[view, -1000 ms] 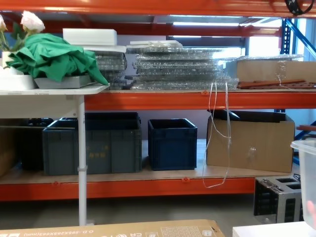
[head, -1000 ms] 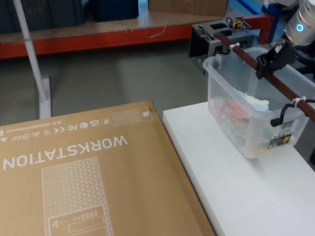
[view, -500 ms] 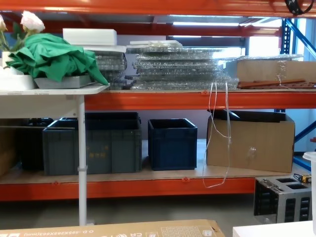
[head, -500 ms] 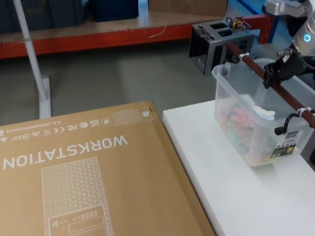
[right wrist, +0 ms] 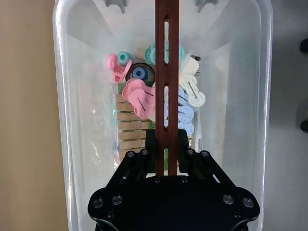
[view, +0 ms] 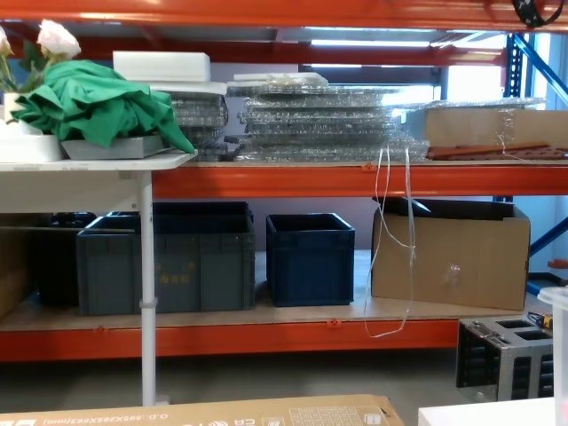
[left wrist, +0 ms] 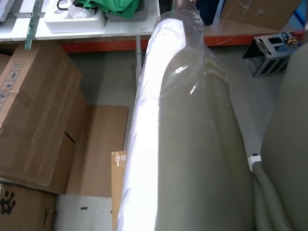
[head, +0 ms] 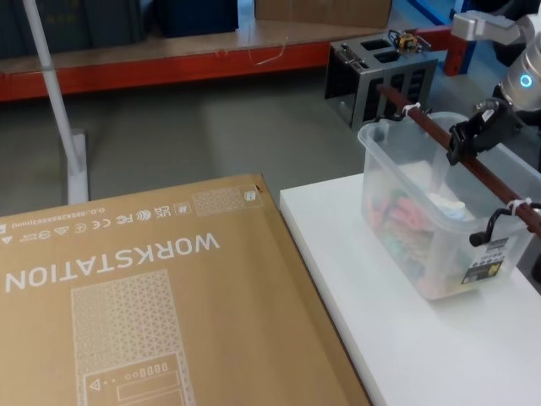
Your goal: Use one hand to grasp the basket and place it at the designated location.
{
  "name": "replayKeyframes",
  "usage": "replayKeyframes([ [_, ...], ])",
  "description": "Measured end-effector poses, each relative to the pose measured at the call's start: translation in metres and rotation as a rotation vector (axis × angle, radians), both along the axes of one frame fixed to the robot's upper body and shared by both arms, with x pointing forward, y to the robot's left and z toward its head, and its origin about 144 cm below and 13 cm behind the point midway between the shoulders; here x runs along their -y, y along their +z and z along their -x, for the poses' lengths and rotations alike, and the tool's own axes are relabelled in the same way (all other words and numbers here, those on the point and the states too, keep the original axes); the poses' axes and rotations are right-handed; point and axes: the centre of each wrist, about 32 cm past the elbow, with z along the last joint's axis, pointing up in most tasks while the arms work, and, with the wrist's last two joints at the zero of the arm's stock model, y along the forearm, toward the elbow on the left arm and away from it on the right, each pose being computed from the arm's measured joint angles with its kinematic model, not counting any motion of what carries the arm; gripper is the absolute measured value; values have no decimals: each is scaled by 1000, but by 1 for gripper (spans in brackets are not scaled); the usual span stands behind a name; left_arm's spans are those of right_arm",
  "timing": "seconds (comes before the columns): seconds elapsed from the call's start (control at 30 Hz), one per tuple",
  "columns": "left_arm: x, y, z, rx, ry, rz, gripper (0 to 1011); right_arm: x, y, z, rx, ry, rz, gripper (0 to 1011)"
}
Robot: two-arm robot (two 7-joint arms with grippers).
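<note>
Basket [head: 439, 224] first: we see the translucent whitish tub at the right of the head view, on or just over the far right part of the white table [head: 397, 338]; we cannot tell whether its base touches the surface. Going from the left, a large brown cardboard box [head: 144, 313] printed "WORKSTATION" fills the lower left, its edge just beside the table. Beyond it, at the far left, a white pole [head: 52, 93] stands on the grey floor. Farther right, behind the basket, a dark metal block [head: 380, 72] with square openings sits on the floor near an orange shelf beam [head: 169, 72].

Across the basket's rim runs a reddish-brown handle [head: 461, 156], fastened at each end with a white zip tie [head: 516, 205]. We hold this handle with our right hand [head: 472, 138], a black two-finger unit pinching the rod near its middle. In the right wrist view that hand [right wrist: 167, 142] has its fingers pressed against both sides of the slotted handle [right wrist: 167, 72], and below it lie pink, green, pale blue and wooden pegs [right wrist: 139, 98] heaped inside the basket [right wrist: 72, 120].

In the chest view a sliver of the basket [view: 559, 355] shows at the right edge, with dark blue crates [view: 311, 257] on the low shelf behind.

Of our left hand we cannot tell the state.
</note>
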Motion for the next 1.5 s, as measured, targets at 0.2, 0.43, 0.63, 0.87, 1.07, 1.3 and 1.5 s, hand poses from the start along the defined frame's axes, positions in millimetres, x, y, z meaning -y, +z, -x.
replayKeyframes([
  [0.2,0,0,0,0,0,0,0,-4,-9,7,7,1,14,240],
  [0.43,0,0,0,0,0,0,0,-6,-14,12,14,-3,22,241],
  [0.63,0,0,0,0,0,0,0,-5,-16,14,17,-6,21,240],
  [0.87,0,0,0,0,0,0,0,-2,-18,18,23,-12,17,241],
  [1.07,0,0,0,0,0,0,0,0,-18,19,22,-14,13,241],
  [1.3,0,0,0,0,0,0,0,2,-19,19,12,-8,9,241],
  [1.5,0,0,0,0,0,0,0,2,-20,17,11,0,6,241],
])
